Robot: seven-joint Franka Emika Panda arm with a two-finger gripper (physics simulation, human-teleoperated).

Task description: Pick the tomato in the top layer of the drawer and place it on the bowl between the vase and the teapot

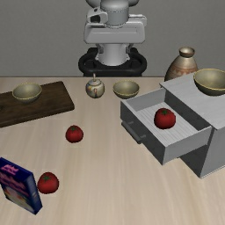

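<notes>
Sitting in the pulled-out top drawer (145, 112) of a boxy grey cabinet (200, 145), a round, glossy red tomato (164, 117) lies exposed from above, the tray drawn far enough forward to leave a straight drop for a grasp. Its destination, a shallow olive-green bowl with a smooth glazed look (127, 89), stands on the pale wood-grain surface (105, 176) between a small rounded teapot (95, 87) on the exterior view's left and a squat brown vase with a narrow neck (185, 63) on the right. That bowl looks empty, so the task appears not yet begun.

Two similar bowls could mislead: one on the cabinet's flat top (211, 82), another on a dark wooden board (48, 104). Two spare red tomatoes (75, 134) lie loose on the surface, the nearer one just beside an upright blue carton (19, 185).

The white robot arm (114, 31) is folded up at the far edge, well apart from the drawer; whether its fingers are released or clenched cannot be told. The tomato's smooth, curved skin will likely call for a centred grip, lest it roll against the drawer's flat walls
</notes>
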